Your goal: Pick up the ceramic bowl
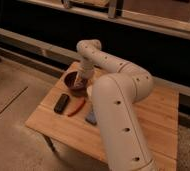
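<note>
The ceramic bowl (73, 80) is dark maroon and round, and sits at the far left part of the wooden table (153, 112). My white arm reaches over from the right and bends down. My gripper (81, 81) hangs at the bowl's right rim, partly over its inside. The arm hides the table's middle and part of a white cup.
A black rectangular object (61, 102) lies near the table's left edge. An orange-red elongated object (77, 106) lies beside it, and a grey-blue item (91, 118) next to my arm. A dark wall with a rail runs behind the table. The floor is to the left.
</note>
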Motion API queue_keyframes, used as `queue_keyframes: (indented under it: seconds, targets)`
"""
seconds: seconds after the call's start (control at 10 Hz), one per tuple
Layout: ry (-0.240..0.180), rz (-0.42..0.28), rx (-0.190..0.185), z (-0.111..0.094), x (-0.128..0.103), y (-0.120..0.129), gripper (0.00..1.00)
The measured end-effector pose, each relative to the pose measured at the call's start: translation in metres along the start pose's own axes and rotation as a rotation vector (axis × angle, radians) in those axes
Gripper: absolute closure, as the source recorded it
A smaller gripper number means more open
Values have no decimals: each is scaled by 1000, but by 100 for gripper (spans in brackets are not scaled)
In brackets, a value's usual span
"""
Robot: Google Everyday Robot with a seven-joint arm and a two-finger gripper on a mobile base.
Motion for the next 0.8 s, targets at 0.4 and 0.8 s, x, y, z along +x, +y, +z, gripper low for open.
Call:
queue_keyframes:
  seconds: [0.4, 0.8]
  targets:
    - [-13, 3, 13, 3, -1, 1, 96]
    - [-68, 2, 37, -19, -8, 8, 100]
